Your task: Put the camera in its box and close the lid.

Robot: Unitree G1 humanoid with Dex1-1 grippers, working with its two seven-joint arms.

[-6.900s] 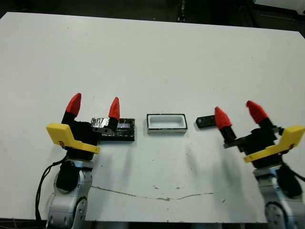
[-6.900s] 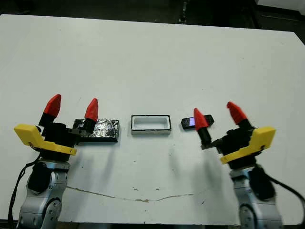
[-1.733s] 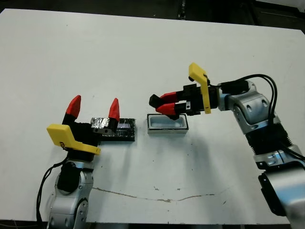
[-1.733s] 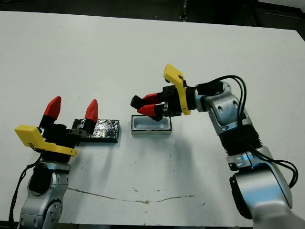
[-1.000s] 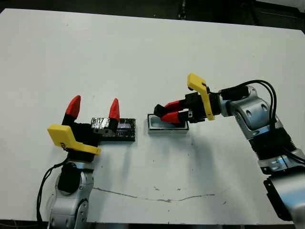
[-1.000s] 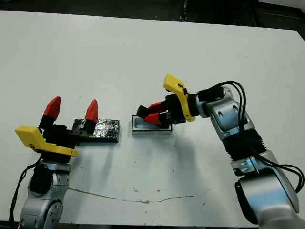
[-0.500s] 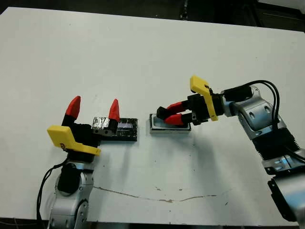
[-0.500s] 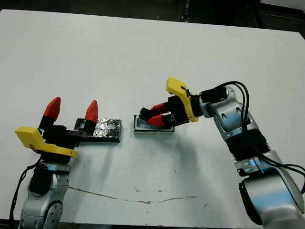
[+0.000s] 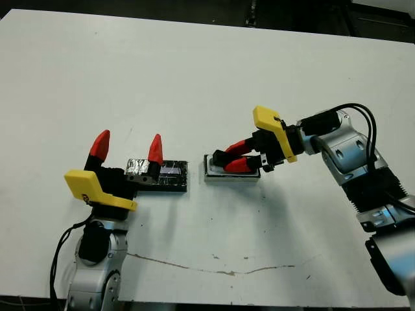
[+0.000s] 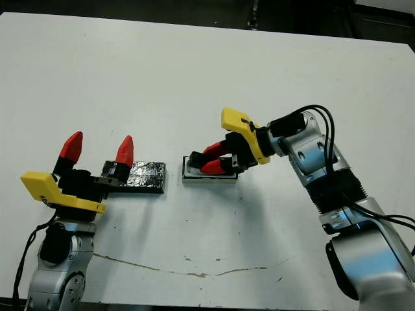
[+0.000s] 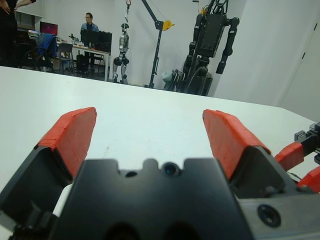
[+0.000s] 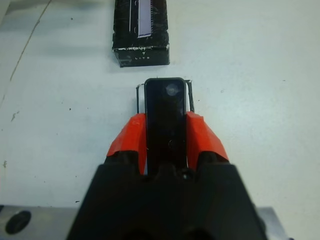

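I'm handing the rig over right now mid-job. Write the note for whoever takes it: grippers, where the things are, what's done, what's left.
Right gripper: jaws shut on the camera, holding it low over the box; whether it is seated yet cannot be told.
Left gripper: jaws open, holding nothing, just behind the lid.
Lid lies on the table to the left of the box, apart from it.
Done: camera picked up and brought to the box.
Left: release the camera into the box, withdraw the right arm, take the lid and close the box.
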